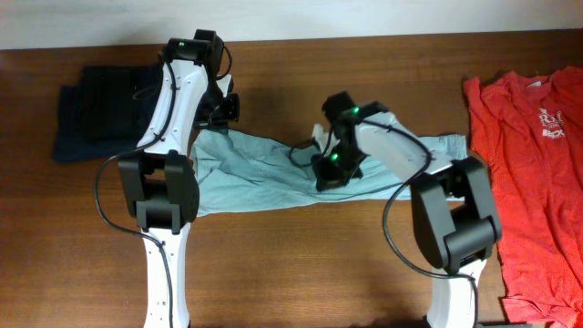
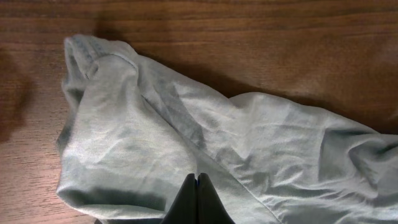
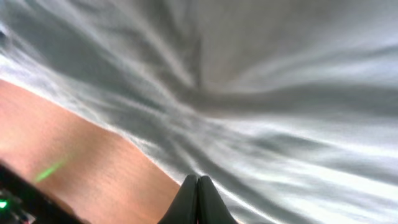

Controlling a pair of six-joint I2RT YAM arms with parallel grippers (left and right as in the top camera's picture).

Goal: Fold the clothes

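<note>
Overhead: the pale grey-blue soft T-shirt (image 1: 264, 173) lies bunched in a long band across the middle of the brown wooden table (image 1: 301, 273). The left gripper (image 1: 225, 109) sits at its upper left end and the right gripper (image 1: 330, 173) is on its middle. A red-orange printed T-shirt (image 1: 528, 182) lies spread far right, a dark navy pile (image 1: 96, 109) far left. Bare wood in front gives room to spread.

Left wrist: jaws pressed together over limp, light, wrinkly cloth. It will sag, so a hem or sleeve edge looks best to pinch.

Right wrist: blurred. Jaws closed, possibly nipping a fold.
</note>
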